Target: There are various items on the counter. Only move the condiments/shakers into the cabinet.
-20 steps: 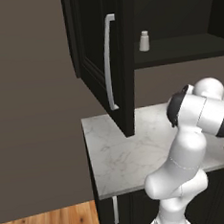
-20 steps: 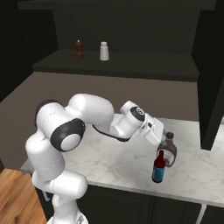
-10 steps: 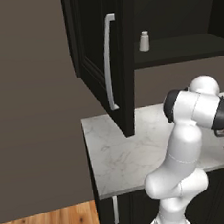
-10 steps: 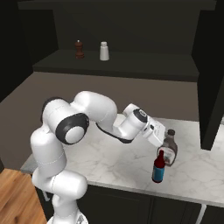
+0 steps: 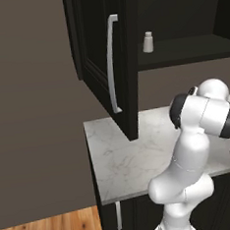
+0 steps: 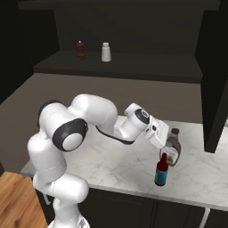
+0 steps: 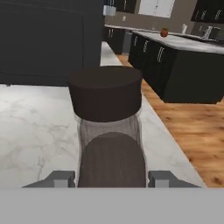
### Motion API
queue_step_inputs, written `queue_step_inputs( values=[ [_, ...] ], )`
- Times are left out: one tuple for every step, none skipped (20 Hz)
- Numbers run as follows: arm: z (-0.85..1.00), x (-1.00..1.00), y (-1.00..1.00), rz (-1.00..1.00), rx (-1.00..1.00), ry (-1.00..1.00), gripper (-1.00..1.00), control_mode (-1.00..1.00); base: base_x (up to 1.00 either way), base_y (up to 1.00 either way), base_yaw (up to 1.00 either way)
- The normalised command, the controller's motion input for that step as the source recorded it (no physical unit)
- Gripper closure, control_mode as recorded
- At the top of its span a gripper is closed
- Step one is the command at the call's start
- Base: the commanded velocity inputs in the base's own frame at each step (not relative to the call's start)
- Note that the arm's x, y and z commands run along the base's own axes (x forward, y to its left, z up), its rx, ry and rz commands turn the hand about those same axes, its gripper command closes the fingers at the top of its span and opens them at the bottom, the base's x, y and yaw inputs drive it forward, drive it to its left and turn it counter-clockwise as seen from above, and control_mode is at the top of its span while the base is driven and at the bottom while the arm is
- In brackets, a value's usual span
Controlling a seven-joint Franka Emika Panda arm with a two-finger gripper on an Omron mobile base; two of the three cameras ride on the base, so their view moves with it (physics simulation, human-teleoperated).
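The dark brown bottle [image 6: 173, 147] with a black cap is held just off the white marble counter [image 6: 111, 161], beside the teal-and-red object [image 6: 162, 170]. My gripper [image 6: 166, 140] is closed on the bottle. In the hand view the bottle [image 7: 108, 131] sits very close between the two fingertips [image 7: 59, 178], with no real gap on either side. The red-brown shaker [image 6: 80, 50] and the whitish shaker [image 6: 106, 51] stand on the shelf of the black upper cabinet [image 6: 124, 67]. The cabinet's door [image 5: 102, 64] with the silver handle [image 5: 113, 63] hangs open, the whitish shaker [image 5: 148, 42] inside.
The open door juts out over the counter's left end [image 5: 115, 151]. A black cabinet side [image 6: 216, 89] hangs at the right above the counter. Wooden floor [image 7: 192, 131] and a far kitchen island [image 7: 183, 65] lie beyond the counter's edge.
The arm's elbow has swung to the right and the hand has closed in on the brown bottle. The bottle has moved up with the hand; the teal-and-red object has stayed put.
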Motion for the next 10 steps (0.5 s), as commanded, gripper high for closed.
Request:
queue_step_inputs(
  values=[
    [0.89, -0.55, 0.16, 0.00, -0.02, -0.36, 1.00, -1.00, 0.00, 0.00, 0.00],
    [1.00, -0.59, 0.28, 0.00, -0.05, -0.39, 1.00, -1.00, 0.00, 0.00, 0.00],
    [1.00, -0.59, 0.39, 0.01, -0.07, -0.41, 1.00, -1.00, 0.00, 0.00, 0.00],
    [1.00, -0.60, 0.44, 0.03, -0.08, -0.41, 1.00, -1.00, 0.00, 0.00, 0.00],
    [1.00, -0.59, 0.54, 0.03, -0.11, -0.39, 1.00, -1.00, 0.00, 0.00, 0.00],
    [1.00, -0.61, 0.61, 0.02, -0.12, -0.38, 1.00, -1.00, 0.00, 0.00, 0.00],
    [1.00, -0.63, 0.68, 0.02, -0.13, -0.35, 1.00, -1.00, 0.00, 0.00, 0.00],
    [1.00, -0.67, 0.66, 0.02, -0.13, -0.31, 1.00, -1.00, 0.00, 0.00, 0.00],
    [1.00, -0.85, 0.60, 0.00, -0.14, -0.23, 1.00, -1.00, 0.00, 0.00, 0.00],
    [1.00, -0.91, 0.60, 0.00, -0.15, -0.21, 1.00, -1.00, 0.00, 0.00, 0.00]
  ],
)
